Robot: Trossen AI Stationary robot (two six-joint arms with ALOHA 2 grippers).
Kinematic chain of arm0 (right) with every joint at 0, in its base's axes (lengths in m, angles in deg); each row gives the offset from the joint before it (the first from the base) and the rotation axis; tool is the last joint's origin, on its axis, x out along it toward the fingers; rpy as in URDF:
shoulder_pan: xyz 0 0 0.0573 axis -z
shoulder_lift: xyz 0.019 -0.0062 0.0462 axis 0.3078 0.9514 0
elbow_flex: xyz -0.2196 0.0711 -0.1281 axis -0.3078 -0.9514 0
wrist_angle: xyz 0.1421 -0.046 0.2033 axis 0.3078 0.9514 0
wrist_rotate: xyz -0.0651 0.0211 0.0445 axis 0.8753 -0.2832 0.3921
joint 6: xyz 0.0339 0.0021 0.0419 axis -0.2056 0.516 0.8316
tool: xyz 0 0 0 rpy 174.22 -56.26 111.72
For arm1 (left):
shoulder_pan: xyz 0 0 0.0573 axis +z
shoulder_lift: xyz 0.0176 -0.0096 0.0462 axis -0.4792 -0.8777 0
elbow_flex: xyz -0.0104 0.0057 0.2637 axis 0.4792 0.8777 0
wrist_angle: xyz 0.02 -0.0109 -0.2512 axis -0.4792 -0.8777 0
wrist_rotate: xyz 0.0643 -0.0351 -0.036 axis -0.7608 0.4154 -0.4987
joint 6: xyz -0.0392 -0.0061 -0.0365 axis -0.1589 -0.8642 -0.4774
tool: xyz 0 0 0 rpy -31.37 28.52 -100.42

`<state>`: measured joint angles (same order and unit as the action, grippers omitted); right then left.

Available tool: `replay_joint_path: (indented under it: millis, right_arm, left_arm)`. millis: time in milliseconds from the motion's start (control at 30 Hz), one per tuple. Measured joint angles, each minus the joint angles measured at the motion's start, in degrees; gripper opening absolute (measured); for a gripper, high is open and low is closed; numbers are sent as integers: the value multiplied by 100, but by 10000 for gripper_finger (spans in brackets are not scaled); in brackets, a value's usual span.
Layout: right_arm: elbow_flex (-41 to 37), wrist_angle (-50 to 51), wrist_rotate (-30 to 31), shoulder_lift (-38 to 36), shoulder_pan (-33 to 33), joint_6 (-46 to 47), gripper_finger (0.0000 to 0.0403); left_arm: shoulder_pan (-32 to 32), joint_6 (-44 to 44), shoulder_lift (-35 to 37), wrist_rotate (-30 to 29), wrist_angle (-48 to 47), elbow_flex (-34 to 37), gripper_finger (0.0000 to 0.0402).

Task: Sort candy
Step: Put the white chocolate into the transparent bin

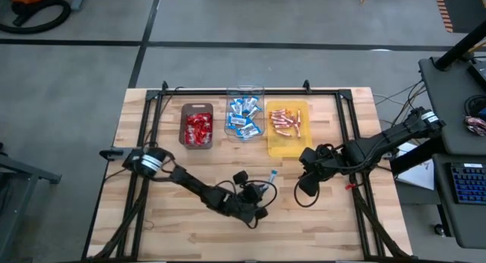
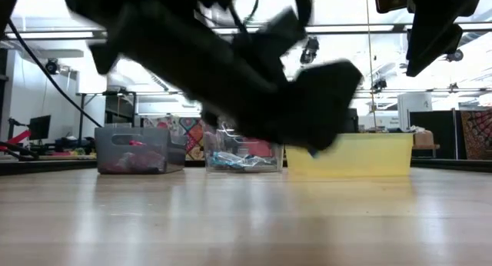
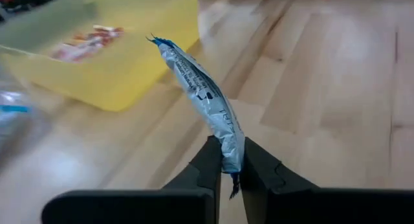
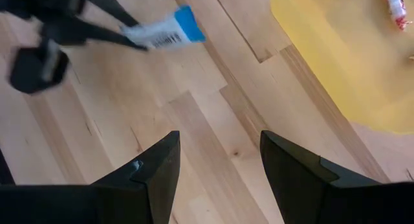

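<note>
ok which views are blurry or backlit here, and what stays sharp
Low view: the left arm is a dark, blurred silhouette against bright ceiling lights, with the yellow tray behind it. Left wrist view: the blue-and-white bar in the left pincer is sharp, the yellow tray soft. Right wrist view: the open right pincer and wood grain are crisp.

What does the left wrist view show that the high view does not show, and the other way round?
Only the left wrist view shows the grip closely: the left gripper is shut on one end of a blue-and-white bar, which stands up from the fingers.

Only the high view shows the whole layout: the dark tray with red packets, the clear tray with blue-and-white bars, and the right gripper, open and empty, beside the yellow tray.

Both show the yellow tray with pinkish sticks, the held bar and the wooden table.
</note>
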<state>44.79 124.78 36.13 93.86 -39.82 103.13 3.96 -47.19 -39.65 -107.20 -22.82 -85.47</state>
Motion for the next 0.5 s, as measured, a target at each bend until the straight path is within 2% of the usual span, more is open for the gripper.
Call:
replay_joint_path:
  millis: [267, 500]
  right_arm:
    - [-2, -1, 76, 0, 0, -84, 203]
    - [-2, -2, 129, 0, 0, -151, 203]
  left_arm:
    - [56, 27, 1383, -77, -2419, -2, 12]
    - [644, 332, 2406, -79, -4199, -2, 11]
